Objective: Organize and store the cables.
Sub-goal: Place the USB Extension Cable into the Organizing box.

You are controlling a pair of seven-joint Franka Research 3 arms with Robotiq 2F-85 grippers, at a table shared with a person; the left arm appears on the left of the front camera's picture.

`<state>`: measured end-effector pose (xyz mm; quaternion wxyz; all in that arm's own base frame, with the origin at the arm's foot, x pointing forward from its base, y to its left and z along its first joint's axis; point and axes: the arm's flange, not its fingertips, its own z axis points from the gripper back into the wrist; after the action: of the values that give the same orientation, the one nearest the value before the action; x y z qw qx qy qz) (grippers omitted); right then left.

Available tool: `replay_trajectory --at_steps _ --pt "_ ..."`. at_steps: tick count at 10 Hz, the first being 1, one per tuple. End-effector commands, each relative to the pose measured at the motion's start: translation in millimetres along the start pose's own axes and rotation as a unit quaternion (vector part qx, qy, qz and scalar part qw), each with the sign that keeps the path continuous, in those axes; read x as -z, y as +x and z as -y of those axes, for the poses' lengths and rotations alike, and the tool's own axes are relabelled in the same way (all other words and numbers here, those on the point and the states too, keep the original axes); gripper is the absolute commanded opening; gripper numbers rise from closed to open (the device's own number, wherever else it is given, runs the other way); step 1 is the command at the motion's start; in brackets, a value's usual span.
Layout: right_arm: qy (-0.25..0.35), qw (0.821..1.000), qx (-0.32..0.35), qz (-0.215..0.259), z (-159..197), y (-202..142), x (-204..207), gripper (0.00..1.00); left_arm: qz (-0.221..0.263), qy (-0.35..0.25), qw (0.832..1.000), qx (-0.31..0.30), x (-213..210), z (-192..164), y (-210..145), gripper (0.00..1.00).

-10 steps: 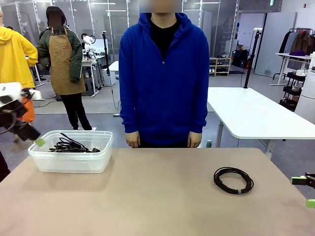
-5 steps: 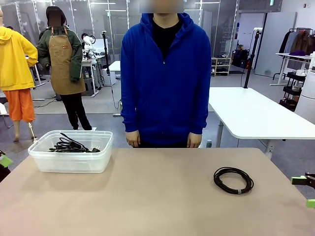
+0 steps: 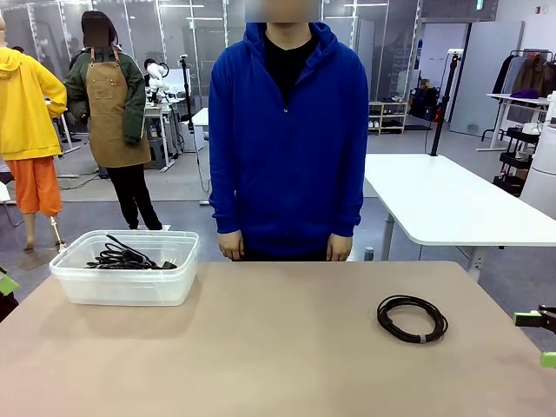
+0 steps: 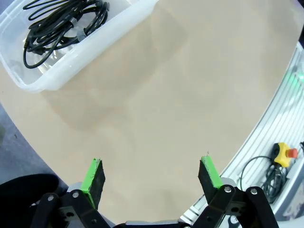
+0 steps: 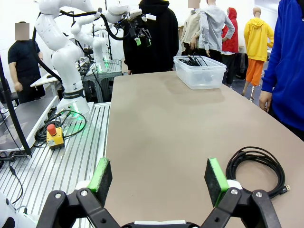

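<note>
Left gripper (image 4: 151,176) now withdrawn from bin (image 3: 130,287) at 9 o'clock, jaws open, empty. Right gripper (image 5: 161,181) open; loose cable (image 3: 412,318) at 3 o'clock on tabletop (image 3: 261,347) next.

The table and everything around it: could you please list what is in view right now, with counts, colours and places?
coiled cable: one, black, on the table's right side, near the right pincer.
bundled cables: several, black, inside the bin; exact count unclear.
bin: one, clear plastic, far left of the table.
table: one, tan.
emergency stop button: one, yellow with red cap, on the ribbed metal base beside the table.
person: one, blue hoodie, standing at the far edge, hands down.
left pincer: open, empty, above bare table.
right pincer: open, empty, beside the coiled cable.
</note>
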<state>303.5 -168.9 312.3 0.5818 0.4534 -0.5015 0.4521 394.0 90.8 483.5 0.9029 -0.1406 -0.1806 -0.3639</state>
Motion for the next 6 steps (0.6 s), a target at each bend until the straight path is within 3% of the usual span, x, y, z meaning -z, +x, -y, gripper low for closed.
replay_trajectory --at_steps 1,2,3,5,6 --pt "-0.005 1.000 0.011 0.004 1.6 4.6 0.5 1.00 0.026 0.009 0.993 0.111 -11.8 5.7 4.0 1.00" --pt "-0.005 1.000 0.011 0.004 1.6 4.6 0.5 1.00 0.013 -0.004 0.981 0.195 -14.8 -0.4 -6.8 1.00" --pt "-0.005 1.000 0.011 0.004 1.6 4.6 0.5 1.00 0.013 -0.030 0.973 0.229 -10.8 -5.3 -20.0 1.00" --pt "-0.005 1.000 0.011 0.004 1.6 4.6 0.5 1.00 0.034 -0.039 0.981 0.189 0.9 -27.4 -30.9 1.00" --pt "-0.005 1.000 0.011 0.004 1.6 4.6 0.5 1.00 0.008 -0.011 0.977 0.211 -10.6 -1.4 -13.5 1.00"
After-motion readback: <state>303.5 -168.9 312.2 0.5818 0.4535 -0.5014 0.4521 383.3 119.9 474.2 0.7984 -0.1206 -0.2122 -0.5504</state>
